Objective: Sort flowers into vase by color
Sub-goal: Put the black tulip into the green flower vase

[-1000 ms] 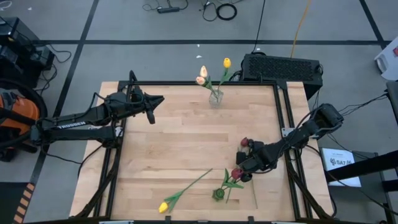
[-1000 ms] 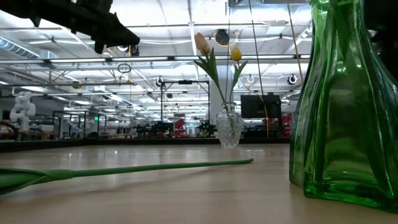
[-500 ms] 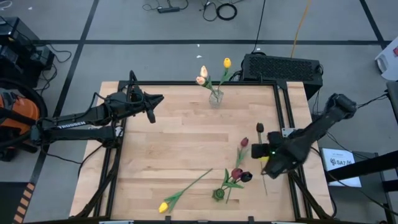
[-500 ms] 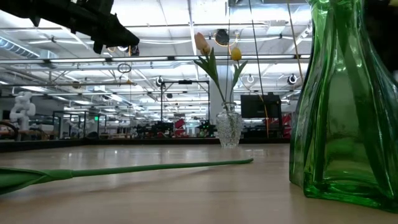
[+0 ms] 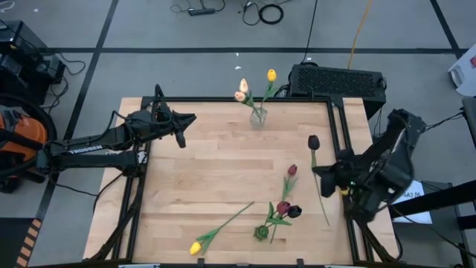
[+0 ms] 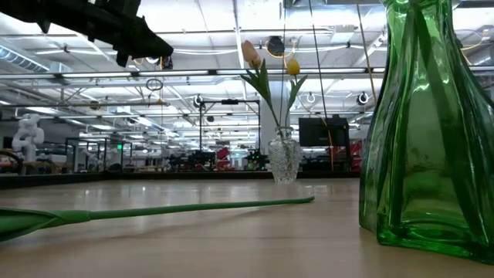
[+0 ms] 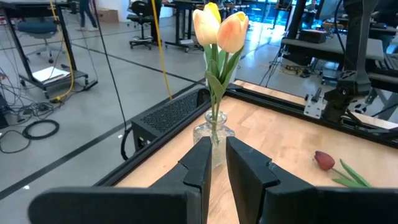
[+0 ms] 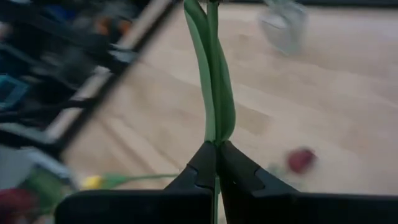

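Right pincer point(image 5: 325, 173) is clamped tight on the stem of a near-black tulip point(image 5: 313, 141), and what a change from a second ago: back then it was low by the green vase, and now it has swung out to the right edge of the worktop point(image 5: 201, 171) with that tulip lifted clear, head pointing toward the far side, stem trailing back past the fingers. The right wrist view shows the pinch cleanly, a green stem and leaf point(image 8: 214, 81) rising straight out of the closed tips. Over on the left, nothing has budged: the left pincer point(image 5: 190, 117) hangs above the far-left part of the worktop, fingers drawn narrow with only a slit between them, holding nothing. As for the flowers, two peach tulips point(image 5: 242, 90) and a yellow tulip point(image 5: 271, 75) stand in the clear vase point(image 5: 258, 116) at the far edge. A dark red tulip and a near-black one sit in the green vase point(image 5: 262, 232) near the front, another red tulip point(image 5: 292, 170) sits just beyond them, and a second yellow tulip point(image 5: 196, 247) lies flat at the front edge.
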Tool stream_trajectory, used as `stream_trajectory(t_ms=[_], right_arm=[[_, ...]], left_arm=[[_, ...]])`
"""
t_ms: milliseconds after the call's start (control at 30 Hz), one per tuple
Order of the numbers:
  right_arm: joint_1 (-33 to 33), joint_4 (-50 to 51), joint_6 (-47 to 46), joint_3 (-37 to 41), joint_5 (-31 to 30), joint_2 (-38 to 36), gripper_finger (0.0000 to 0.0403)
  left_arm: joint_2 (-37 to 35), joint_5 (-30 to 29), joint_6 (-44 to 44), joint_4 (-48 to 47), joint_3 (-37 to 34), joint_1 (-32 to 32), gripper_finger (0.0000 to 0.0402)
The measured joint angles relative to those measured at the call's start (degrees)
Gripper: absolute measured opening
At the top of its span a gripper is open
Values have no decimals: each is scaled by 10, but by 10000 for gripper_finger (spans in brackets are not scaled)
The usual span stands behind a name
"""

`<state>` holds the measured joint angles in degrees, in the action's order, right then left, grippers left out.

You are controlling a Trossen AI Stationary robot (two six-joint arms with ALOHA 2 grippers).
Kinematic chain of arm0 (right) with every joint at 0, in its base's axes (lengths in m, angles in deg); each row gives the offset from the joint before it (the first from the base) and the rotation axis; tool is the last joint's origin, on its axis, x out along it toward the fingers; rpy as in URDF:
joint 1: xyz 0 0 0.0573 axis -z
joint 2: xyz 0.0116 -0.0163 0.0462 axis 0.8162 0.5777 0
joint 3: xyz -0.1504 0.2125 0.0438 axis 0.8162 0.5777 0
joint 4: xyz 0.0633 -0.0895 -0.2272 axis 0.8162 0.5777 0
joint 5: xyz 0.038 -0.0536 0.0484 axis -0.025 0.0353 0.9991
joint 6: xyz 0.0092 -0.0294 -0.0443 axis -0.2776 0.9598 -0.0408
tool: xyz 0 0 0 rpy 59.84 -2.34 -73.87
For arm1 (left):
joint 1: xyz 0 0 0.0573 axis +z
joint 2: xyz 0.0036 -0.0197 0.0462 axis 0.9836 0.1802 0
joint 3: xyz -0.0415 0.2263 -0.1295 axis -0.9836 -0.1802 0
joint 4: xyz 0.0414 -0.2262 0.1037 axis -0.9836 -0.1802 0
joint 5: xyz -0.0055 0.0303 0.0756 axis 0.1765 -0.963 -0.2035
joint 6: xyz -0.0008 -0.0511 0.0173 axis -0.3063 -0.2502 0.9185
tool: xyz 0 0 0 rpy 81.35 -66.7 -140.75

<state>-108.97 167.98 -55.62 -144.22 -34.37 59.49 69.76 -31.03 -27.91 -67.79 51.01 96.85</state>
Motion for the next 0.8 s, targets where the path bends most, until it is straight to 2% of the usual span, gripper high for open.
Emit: stream_trajectory(t_ms=[333,533,800], right_arm=[[-88,-33,82,-110,-108,53,0],[-124,-136,172,-117,-191,83,0],[-150,-291,306,-117,-265,131,0]], left_arm=[[0,0,0,0,0,0,54],[0,0,0,-1,0,0,54],[0,0,0,-1,0,0,54]])
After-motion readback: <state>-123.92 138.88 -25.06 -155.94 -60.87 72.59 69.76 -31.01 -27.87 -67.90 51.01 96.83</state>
